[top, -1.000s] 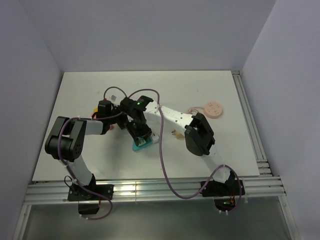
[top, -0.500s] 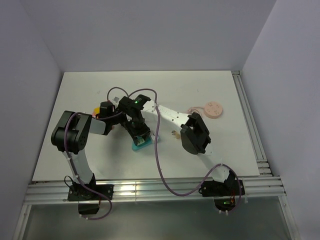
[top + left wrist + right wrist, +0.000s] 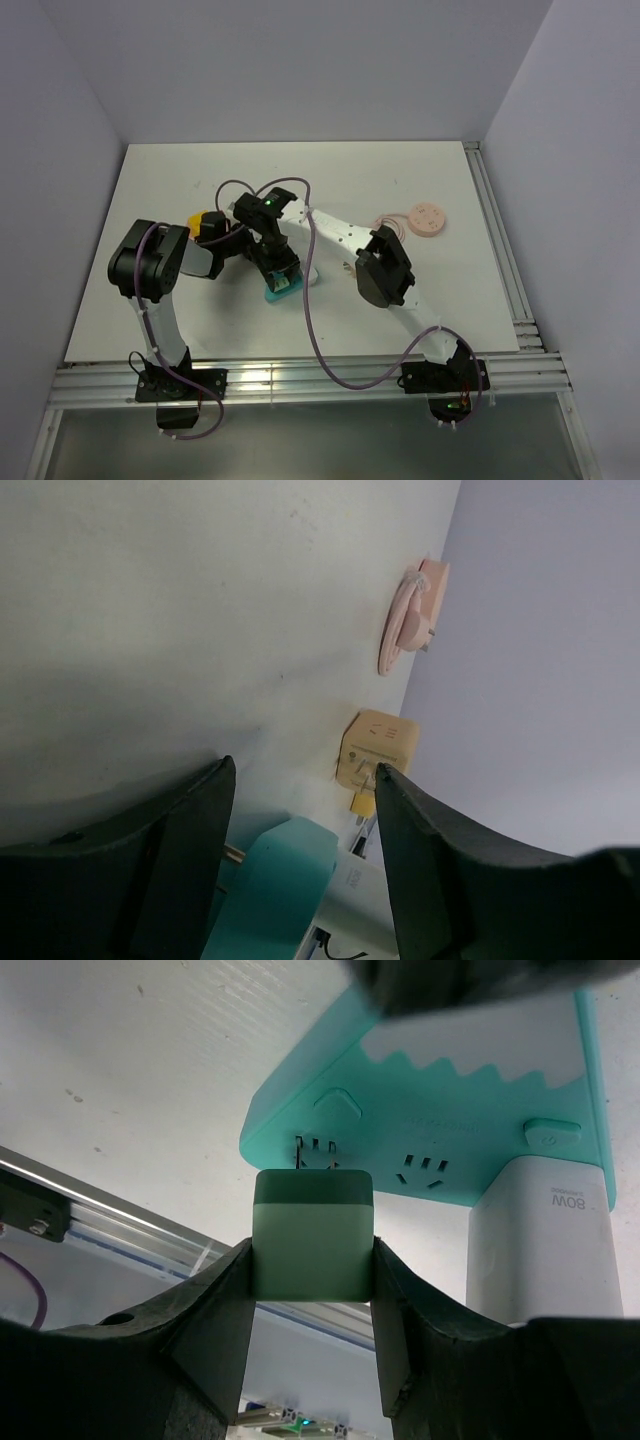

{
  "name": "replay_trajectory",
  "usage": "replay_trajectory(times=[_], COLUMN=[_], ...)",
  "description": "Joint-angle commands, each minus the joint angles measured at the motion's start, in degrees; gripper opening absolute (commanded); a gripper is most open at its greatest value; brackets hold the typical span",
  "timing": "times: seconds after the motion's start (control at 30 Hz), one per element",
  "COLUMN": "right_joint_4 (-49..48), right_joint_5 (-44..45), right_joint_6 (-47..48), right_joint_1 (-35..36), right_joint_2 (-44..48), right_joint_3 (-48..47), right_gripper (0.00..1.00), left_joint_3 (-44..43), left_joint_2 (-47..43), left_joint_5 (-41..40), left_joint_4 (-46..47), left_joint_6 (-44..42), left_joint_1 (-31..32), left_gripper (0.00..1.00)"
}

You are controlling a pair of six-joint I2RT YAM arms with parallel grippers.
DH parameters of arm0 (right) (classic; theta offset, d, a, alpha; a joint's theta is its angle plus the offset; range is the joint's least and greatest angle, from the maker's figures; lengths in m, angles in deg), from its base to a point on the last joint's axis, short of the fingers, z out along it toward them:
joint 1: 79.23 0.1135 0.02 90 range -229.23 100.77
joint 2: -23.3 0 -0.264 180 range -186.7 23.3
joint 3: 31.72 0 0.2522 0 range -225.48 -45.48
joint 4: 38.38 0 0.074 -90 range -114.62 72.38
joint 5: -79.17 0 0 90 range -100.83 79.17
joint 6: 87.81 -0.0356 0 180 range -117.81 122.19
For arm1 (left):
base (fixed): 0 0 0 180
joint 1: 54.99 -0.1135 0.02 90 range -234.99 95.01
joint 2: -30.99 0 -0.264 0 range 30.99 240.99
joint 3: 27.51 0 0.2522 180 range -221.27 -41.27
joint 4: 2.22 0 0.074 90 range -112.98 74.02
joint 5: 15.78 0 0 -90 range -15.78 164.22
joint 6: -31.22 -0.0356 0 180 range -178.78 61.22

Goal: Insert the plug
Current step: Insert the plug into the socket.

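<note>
From above, both arms met over the teal power strip (image 3: 283, 287) left of the table's middle, with the left gripper (image 3: 243, 250) at its ten o'clock. On the left wrist, that claw stood half wide around the strip's end, probably not touching it, though the angle was poor. On the right wrist, the right gripper (image 3: 312, 1250) clamped the green plug (image 3: 312, 1230), its prongs at twelve o'clock meeting the slots and a white charger (image 3: 540, 1240) at three o'clock. If the strip was unbraced, a push could slide it and skew the prongs.
</note>
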Motion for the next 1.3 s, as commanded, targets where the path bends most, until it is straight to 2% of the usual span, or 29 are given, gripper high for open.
replay_trajectory(times=[0.0,0.6,1.0,1.27], right_joint_4=[3.3,2.6,3.6,5.2], right_joint_5=[2.3,4.2,4.6,6.9], right_joint_6=[-0.5,-3.5,-7.4,-8.3], right_joint_1=[-0.8,-2.7,-4.3,-4.0], right_joint_2=[-2.4,-2.6,-2.5,-2.3], right_joint_3=[-3.6,-4.3,-3.4,-3.4], right_gripper=[0.00,0.00,0.00,0.00], left_joint_3=[2.7,8.9,15.9,16.8], left_joint_2=[-0.7,-3.6,-6.7,-9.5], left_joint_5=[-0.1,-4.7,-9.8,-12.9], left_joint_4=[5.5,11.5,19.5,17.7], left_joint_6=[1.6,4.6,8.1,8.1], left_joint_1=[1.0,4.4,5.9,7.2], left_gripper=[0.64,0.52,0.50,0.50])
